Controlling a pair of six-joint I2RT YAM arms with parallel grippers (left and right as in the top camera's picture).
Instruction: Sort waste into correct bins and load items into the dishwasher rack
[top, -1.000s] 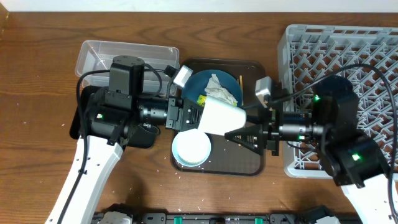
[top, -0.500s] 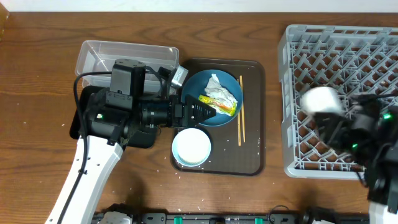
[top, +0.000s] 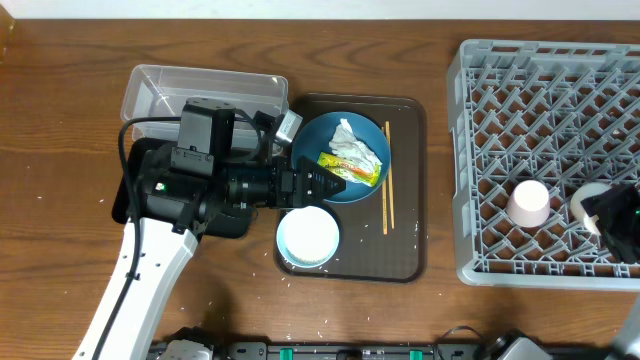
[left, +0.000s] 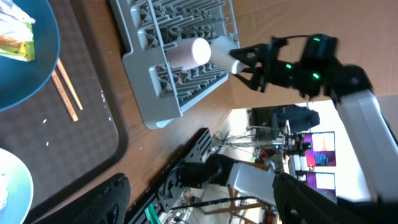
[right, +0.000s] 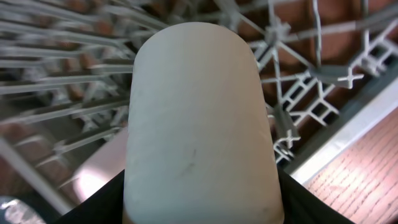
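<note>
White cup (right: 199, 118) now over dishwasher rack (top: 520, 70), in right gripper (left: 239, 60), beside pink cup (top: 528, 203)

Plate (top: 312, 140), carrying tissue (top: 352, 140) and wrapper (top: 346, 168), is set behind bowl (top: 308, 237) on tray (top: 408, 230), chopsticks (top: 387, 175) to their right; tub (top: 160, 85) is placed left, rack (top: 545, 100) right, cup (top: 528, 203) within, second cup (top: 588, 200) to its right

Black left arm (top: 180, 190) on a white link (black cables (top: 123, 150) looped alongside)

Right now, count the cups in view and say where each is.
2. A pink cup sits in the dishwasher rack; a white cup, beside it, is in the right fingers. The left arm may hide others.
</note>
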